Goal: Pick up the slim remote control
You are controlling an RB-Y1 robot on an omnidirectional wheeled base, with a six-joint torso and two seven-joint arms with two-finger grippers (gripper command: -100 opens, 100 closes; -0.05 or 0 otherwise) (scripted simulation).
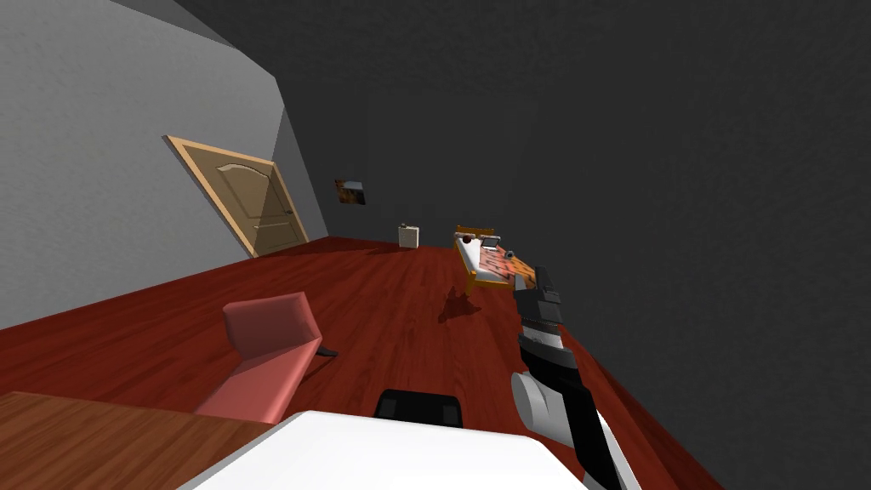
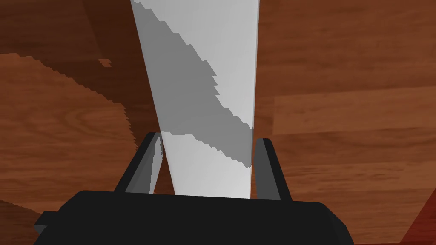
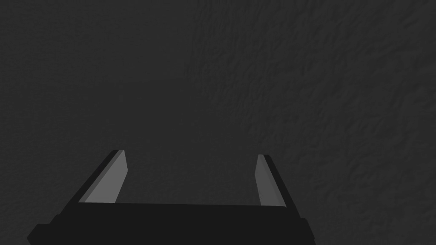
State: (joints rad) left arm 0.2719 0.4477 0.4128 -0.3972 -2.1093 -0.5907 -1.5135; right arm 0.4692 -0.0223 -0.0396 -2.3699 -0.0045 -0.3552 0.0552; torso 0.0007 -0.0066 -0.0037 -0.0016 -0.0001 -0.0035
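The slim remote control (image 2: 204,64) is a long, plain white bar, partly in shadow. It runs away from my left gripper (image 2: 207,138), whose two fingers (image 2: 264,170) press its sides near one end, so the gripper is shut on it. A brown wooden tabletop (image 2: 349,106) lies behind it; whether the remote touches the wood I cannot tell. My right arm (image 1: 544,340) reaches forward on the right, and its gripper (image 3: 190,153) stands open with nothing between the fingers.
The wooden table (image 1: 85,434) is at my near left, with a pink chair (image 1: 268,353) just beyond it. Red-brown floor (image 1: 400,289) stretches to a small bed (image 1: 489,259), a closed door (image 1: 247,200) and a dark wall (image 1: 680,170).
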